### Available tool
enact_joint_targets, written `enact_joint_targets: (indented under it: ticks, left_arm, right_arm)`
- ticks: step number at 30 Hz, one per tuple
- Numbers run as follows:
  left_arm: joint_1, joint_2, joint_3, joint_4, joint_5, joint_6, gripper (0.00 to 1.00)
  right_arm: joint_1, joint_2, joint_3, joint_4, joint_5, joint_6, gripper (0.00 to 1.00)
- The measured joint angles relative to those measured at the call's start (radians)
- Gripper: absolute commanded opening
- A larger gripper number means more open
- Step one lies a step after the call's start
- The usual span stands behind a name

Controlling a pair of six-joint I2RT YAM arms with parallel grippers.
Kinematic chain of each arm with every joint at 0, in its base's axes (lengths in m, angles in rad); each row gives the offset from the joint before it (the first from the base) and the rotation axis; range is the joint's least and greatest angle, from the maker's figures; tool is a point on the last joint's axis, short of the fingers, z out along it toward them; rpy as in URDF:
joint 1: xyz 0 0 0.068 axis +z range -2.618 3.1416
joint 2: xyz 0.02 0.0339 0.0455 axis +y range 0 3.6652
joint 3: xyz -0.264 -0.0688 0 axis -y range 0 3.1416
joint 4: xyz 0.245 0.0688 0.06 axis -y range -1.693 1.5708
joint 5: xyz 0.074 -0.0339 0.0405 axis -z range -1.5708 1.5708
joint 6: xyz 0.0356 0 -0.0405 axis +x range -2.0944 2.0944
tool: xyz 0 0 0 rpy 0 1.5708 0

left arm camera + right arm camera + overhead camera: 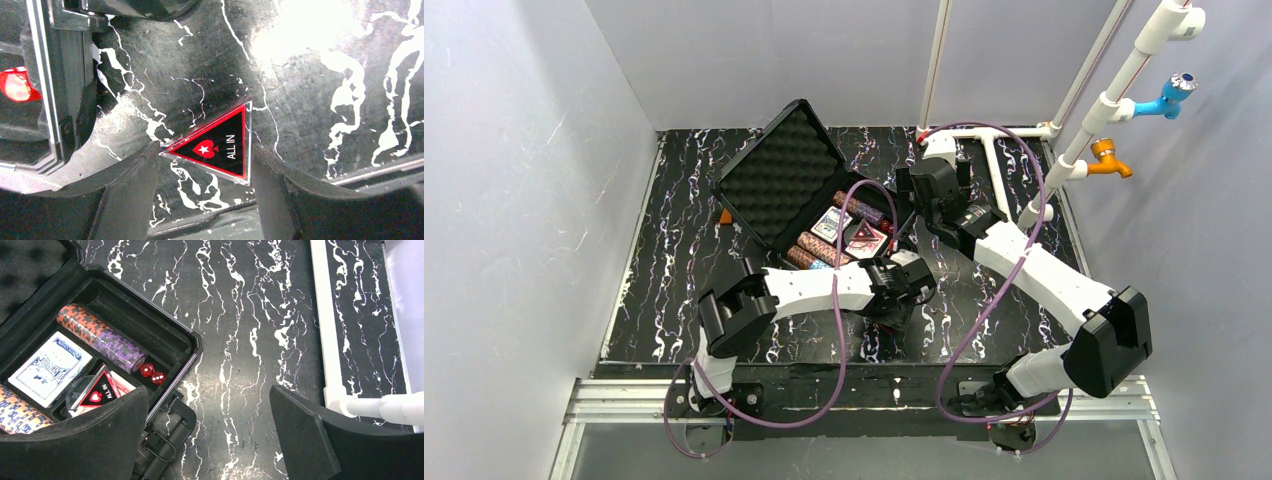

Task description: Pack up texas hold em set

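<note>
The poker set is seen mostly packed in its open case at mid-surface. One loose triangular marker is pinched by the left end effector just beside the case, and should be lifted level and cleared over the rim. The right end effector is held wide open and empty. From above the marker is hidden under the wrist, and a free slot cannot be made out.

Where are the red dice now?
Right wrist view, left side: the red dice lie inside the case, beside the purple end of the chip roll.
</note>
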Motion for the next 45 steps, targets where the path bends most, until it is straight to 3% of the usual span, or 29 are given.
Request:
enact_joint_targets:
  ticks: [10, 21, 34, 45]
  left_arm:
    - [-0.003, -0.145, -0.004, -0.001, -0.005, 0.055, 0.48]
    - [0.021, -0.273, -0.019, -0.039, -0.107, 0.139, 0.51]
    - [0.32, -0.398, -0.034, -0.044, -0.071, 0.259, 0.54]
    - [0.471, -0.304, 0.045, -0.041, 0.005, 0.338, 0.54]
  right_arm:
    - [0.0, -0.024, -0.013, 0.0, 0.04, 0.002, 0.98]
    - [0.0, -0.058, -0.014, 0.001, 0.06, 0.004, 0.98]
    - [0.0, -0.059, -0.016, 0.002, 0.059, 0.004, 0.98]
    - [0.0, -0.059, -0.026, 0.003, 0.045, 0.005, 0.98]
